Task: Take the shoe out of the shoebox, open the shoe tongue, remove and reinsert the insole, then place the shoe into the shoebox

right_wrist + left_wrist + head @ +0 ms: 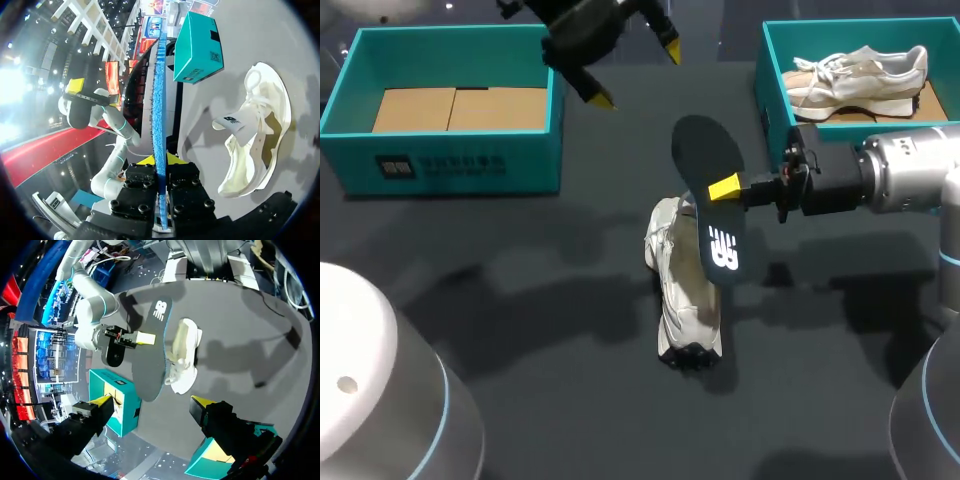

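Currently the right tool [159,160] is clamped on the dark foam insole with a white logo [712,200]. Its 2 yellow-tipped fingers pinch the thin sheet from both faces near its middle. The insole hangs tilted in the air just above the white lace-up sports shoe [685,290]. That shoe lies on the dark grey worktop [520,260], nearer the robot than the 2 boxes, with its tongue pulled outward and its mouth open. Gripping the insole at its waist, clear of the shoe, seems meant to leave both ends free so that one end can be steered back into the opening. I judge the removal done and the reinsertion the step in hand. The right wrist view shows the insole's blue layer edge-on between the fingers, with the shoe beside and ahead of them.

The left tool [151,401] hangs over the far part of the worktop, fingers spread wide and holding nothing. From there it looks down on shoe and insole. It is probably placed so as not to crowd the right arm.

The teal cardboard shoebox at left [460,160] holds only a flat brown cardboard liner [455,108], so it seems the likely home for the shoe. The teal cardboard shoebox at right [767,100] holds a second pale sports shoe [860,75].
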Controlling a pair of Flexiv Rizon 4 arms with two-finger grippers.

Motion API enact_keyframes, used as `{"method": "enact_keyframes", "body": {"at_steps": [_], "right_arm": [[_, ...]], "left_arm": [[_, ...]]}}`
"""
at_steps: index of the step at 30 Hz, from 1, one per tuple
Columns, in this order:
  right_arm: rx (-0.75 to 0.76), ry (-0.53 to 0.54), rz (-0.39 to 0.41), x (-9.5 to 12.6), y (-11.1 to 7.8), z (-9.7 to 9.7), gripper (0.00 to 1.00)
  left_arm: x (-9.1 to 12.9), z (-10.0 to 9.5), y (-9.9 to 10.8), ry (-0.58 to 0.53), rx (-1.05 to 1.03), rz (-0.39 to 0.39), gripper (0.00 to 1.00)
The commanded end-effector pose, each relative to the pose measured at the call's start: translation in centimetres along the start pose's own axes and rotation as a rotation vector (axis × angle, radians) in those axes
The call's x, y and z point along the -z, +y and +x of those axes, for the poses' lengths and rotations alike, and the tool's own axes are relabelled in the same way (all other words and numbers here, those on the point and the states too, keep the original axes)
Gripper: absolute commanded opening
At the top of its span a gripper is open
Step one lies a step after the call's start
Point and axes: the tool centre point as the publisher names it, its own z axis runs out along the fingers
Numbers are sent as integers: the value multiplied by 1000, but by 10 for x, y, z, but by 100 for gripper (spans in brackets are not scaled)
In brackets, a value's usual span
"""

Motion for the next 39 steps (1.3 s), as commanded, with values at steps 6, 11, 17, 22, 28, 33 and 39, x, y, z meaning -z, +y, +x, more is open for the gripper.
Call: {"method": "enact_keyframes", "body": {"at_steps": [6, 11, 17, 22, 28, 33, 39], "right_arm": [[0, -1, 0, -1, 0, -1, 0], [0, -1, 0, -1, 0, -1, 0], [0, -1, 0, -1, 0, -1, 0], [0, -1, 0, -1, 0, -1, 0], [0, -1, 0, -1, 0, -1, 0], [0, -1, 0, -1, 0, -1, 0], [0, -1, 0, -1, 0, -1, 0]], "left_arm": [[3, 25, -7, -447, 1, 12, 100], [3, 25, -7, -447, 1, 12, 100], [3, 25, -7, -447, 1, 12, 100], [7, 33, -5, -514, -6, 50, 100], [10, 46, -6, -597, -8, 85, 100], [11, 49, -8, -608, -9, 112, 100], [11, 49, -8, -608, -9, 112, 100]]}}
